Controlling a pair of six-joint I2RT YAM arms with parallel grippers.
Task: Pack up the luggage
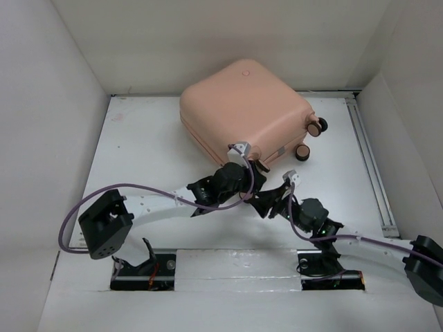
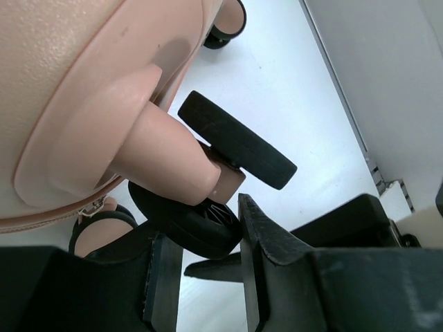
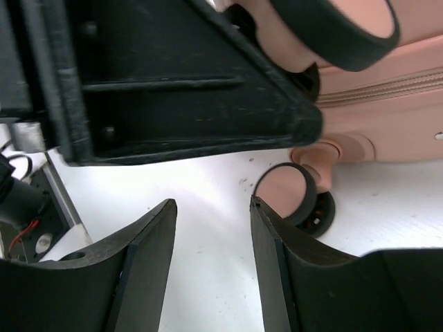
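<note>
One white counter [image 1: 138, 159] carries everything. On it there is one piece of luggage [image 1: 242, 104], a pale peach-pink hard-shell suitcase. It is closed and lies flat at the far middle of the counter, with its wheel end turned to the right and near side.

There are two arms. The left arm [image 1: 159, 204] rises from its base at the near left and bends at an elbow just left of the base. From there it stretches right and far until its wrist meets the near edge of the luggage. The right arm [image 1: 367, 245] has its elbow at the near right corner and reaches to the left. It ends just near of the luggage and just right of the left wrist.

The left claw [image 2: 204, 221] is open by a narrow gap. A twin caster wheel [image 2: 235, 149] stands at its tips, with the lower black disc across the gap. I cannot tell whether the fingers [image 2: 259, 242] press on it. The right claw [image 3: 212, 204] is open wider and holds nothing; only bare counter shows between its fingers.

In the top view two wheels show at the right end of the luggage, a far caster wheel [image 1: 318, 126] and a near caster wheel [image 1: 302, 152]. The left wrist view shows three casters. One zipper [image 3: 387, 86] runs along the shell.
</note>
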